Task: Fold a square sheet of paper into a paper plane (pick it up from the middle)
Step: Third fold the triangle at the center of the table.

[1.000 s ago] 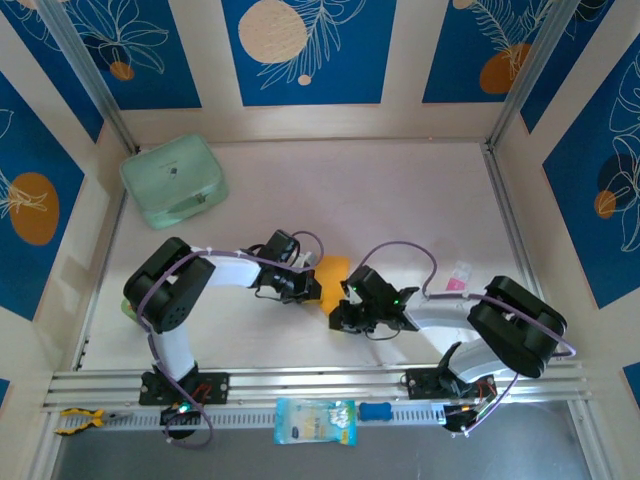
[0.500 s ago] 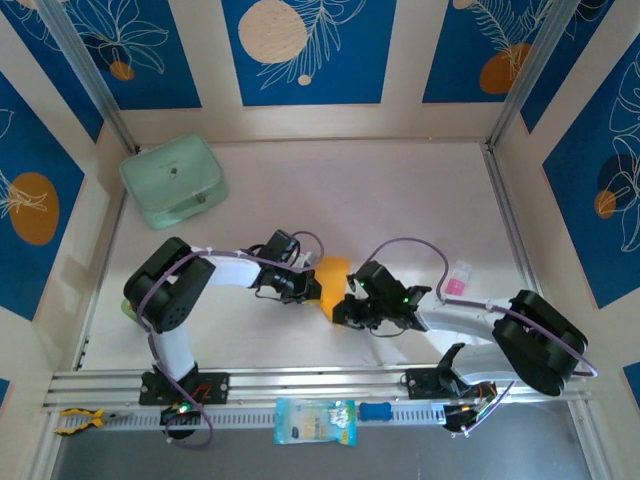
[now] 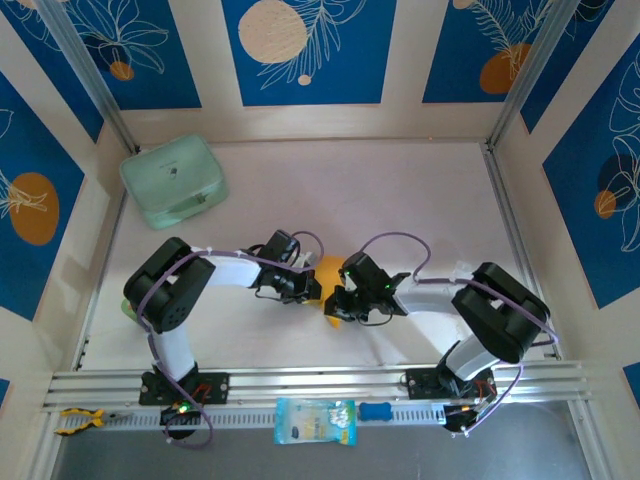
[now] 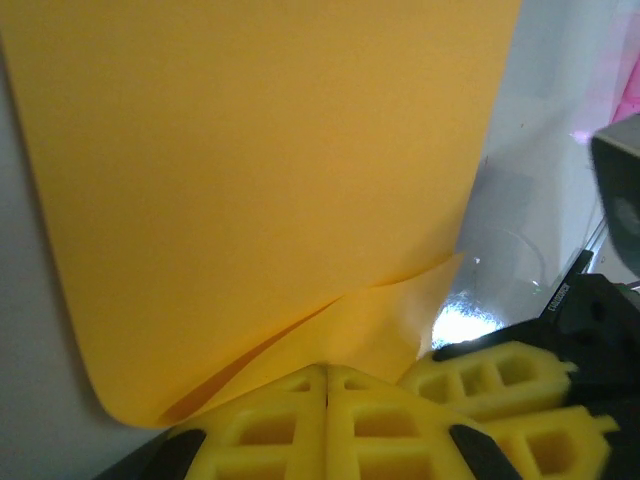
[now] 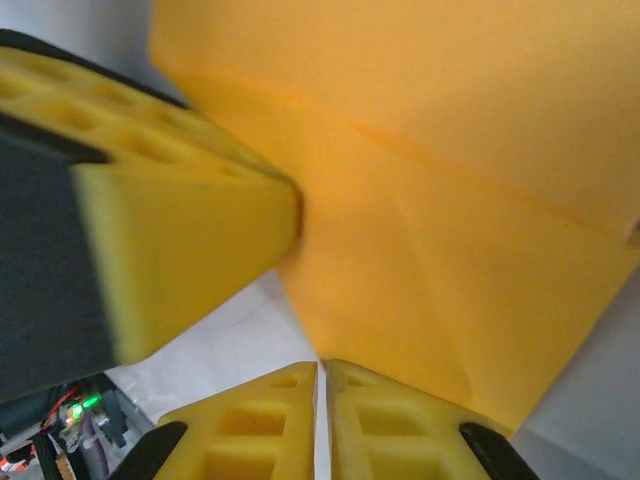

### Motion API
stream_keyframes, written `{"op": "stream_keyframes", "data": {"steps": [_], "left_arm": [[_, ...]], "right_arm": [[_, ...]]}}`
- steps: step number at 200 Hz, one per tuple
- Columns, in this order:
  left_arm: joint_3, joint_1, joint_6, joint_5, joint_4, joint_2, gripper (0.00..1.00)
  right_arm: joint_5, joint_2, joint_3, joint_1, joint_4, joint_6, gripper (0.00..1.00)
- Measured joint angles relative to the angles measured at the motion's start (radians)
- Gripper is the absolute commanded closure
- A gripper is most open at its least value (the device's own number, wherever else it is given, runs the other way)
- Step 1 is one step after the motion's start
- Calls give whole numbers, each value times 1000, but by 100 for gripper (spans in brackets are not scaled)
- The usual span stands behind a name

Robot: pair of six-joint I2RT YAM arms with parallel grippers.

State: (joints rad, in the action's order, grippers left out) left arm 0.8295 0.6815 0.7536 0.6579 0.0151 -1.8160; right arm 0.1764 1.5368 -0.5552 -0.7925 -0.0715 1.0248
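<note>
Item, square sheet of paper (image 3: pixel 332 268): orange-yellow, partly folded, near the middle of the table (image 3: pixel 380 190), between the two grippers and touching both; largely covered by them from above; whether flat on the surface or lifted clear, not discernible. Left gripper (image 3: pixel 315 290): yellow fingers (image 4: pixel 270 420) pressed together with no gap, pinching the sheet's near edge at a loose upper layer lifting off the lower one; beyond the tips, a broad smooth orange face with one rounded corner at lower left. Right gripper (image 3: pixel 336 304): yellow fingers (image 5: pixel 390 420) closed to a thin seam, tips at the edge of that sheet, nothing gripped between them; one straight crease slanting across the paper above the tips. Grippers just beside each other, tips nearly meeting on the paper, a yellow finger of each visible in the other's wrist view. Other contents: mint-green rounded case (image 3: pixel 173 180), far left corner of the table, well apart from the sheet; pale blue packet (image 3: pixel 314 420) on the front ledge between the arm bases; small blue object (image 3: pixel 376 411) just to its right; yellow-handled hand tool (image 3: pixel 78 420) at the ledge's left end; small pink item (image 4: pixel 630 95) beyond the sheet, blurred, kind not discernible. Surround: blue wall panels (image 3: pixel 305 50) with cream leaf and circle prints.
</note>
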Motion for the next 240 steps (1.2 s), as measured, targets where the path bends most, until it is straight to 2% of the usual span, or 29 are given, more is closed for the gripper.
{"op": "stream_keyframes", "data": {"steps": [40,88,123,169,240], "left_arm": [[0,0,0,-1,0,1,100],[-5,3,0,-16,2,27,95],[-6,18,0,-27,5,74,96],[4,43,-3,-54,-21,28,100],[17,-24,-5,-34,-37,6,95]], "right_arm": [[2,-6,46,-8,-77,18,89],[12,-11,69,-6,-121,24,89],[19,-11,69,-5,-119,24,89],[30,-11,69,0,-114,23,90],[31,-18,87,2,-135,20,92]]}}
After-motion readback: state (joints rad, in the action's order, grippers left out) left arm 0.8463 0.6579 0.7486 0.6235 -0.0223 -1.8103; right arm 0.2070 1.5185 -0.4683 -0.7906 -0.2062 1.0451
